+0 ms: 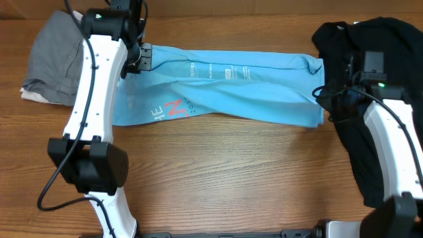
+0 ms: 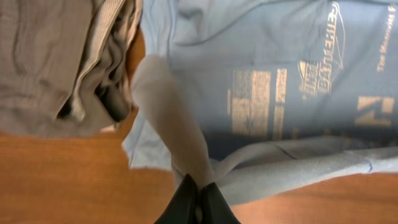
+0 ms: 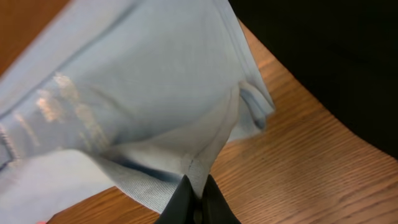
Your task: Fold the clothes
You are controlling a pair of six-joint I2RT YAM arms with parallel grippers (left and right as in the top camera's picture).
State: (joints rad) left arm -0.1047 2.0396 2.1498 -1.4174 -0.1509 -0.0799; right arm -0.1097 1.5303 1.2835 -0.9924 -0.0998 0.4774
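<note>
Across the far half of the table [image 1: 231, 178] you have one light blue T-shirt [image 1: 251, 89], stretched left to right between two grippers. Your left gripper [image 2: 199, 186] is pinched tight on its left edge, your right gripper [image 3: 194, 188] on its right edge. One gray pile [image 1: 49, 59] lies far left, one black garment [image 1: 370, 112] right.

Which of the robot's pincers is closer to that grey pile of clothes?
The left. The left pincer grips the blue T-shirt right beside the grey pile; the right pincer grips its far end, by the black garment.
</note>
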